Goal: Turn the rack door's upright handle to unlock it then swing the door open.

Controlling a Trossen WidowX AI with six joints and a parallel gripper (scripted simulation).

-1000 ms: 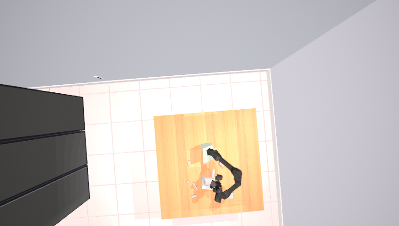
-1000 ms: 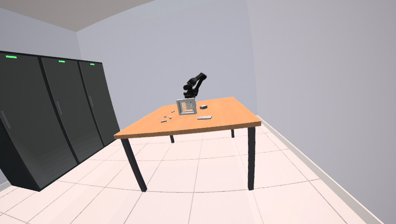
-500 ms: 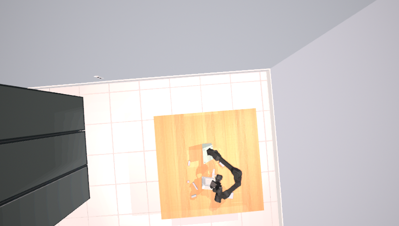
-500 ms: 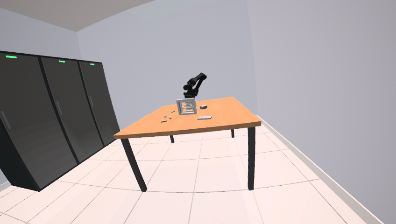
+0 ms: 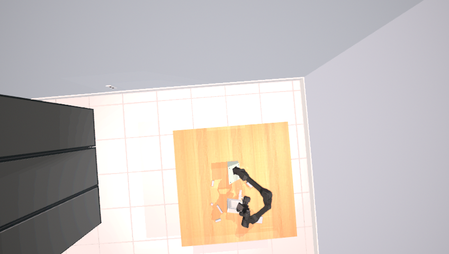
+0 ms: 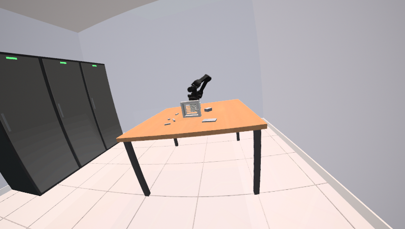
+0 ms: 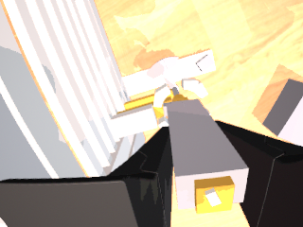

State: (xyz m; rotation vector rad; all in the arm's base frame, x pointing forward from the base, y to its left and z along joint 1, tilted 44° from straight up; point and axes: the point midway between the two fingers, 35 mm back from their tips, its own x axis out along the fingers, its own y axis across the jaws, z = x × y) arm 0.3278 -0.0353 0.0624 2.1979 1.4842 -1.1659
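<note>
Handle (image 7: 206,144) squeezed in the narrowed gripper (image 5: 240,207) (image 6: 194,98) (image 7: 189,130), toward the table's (image 5: 195,151) (image 6: 232,116) (image 7: 256,33) near edge, probably needs its quarter turn next.

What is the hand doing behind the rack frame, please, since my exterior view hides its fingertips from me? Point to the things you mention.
Observer: The wrist view shows the hand (image 5: 240,206) (image 6: 194,98) (image 7: 189,130) shut on the grey handle (image 7: 204,142), with one black finger on each side of it.

Operator: Thank you. Could you also tell me what the arm is standing on, as I cannot see its foot?

Observer: From the top view, its foot is on a pale green plate (image 5: 230,181) on the table (image 5: 195,151) (image 6: 227,113).
</note>
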